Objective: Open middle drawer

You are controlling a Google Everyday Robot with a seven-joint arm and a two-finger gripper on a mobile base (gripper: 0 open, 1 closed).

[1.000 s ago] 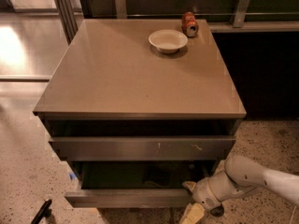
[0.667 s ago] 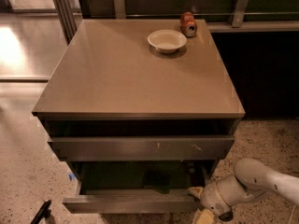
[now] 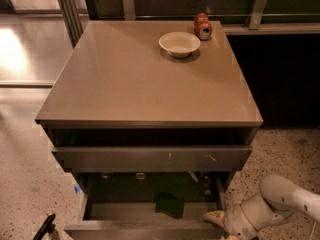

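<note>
The middle drawer (image 3: 140,231) has come out a little farther than in the earlier frames, its front now almost at the bottom edge of the view, and the end effector (image 3: 216,217) sits lower with it. The desk (image 3: 125,84) and the things on it have not shifted.

At the lower left a thin black object (image 3: 44,227) lies on the speckled floor (image 3: 25,174), just beside the left end of the drawer front. The desk fills the centre, with a flat tan top. Under the top runs a dark gap, and below it sits the top drawer (image 3: 150,159), with pale scratch marks toward the right of its front. The middle drawer is below that and pulled well out, so its inside is open to view, with a dark green item (image 3: 170,205) lying near the middle.

A white bowl (image 3: 179,43) stands upright toward the back right of the desk. A red can (image 3: 202,26) lies on its side just behind and right of it.

The end effector is at the right end of the middle drawer's front, touching it. The end effector is fully open. The white arm (image 3: 280,199) reaches in from the lower right.
</note>
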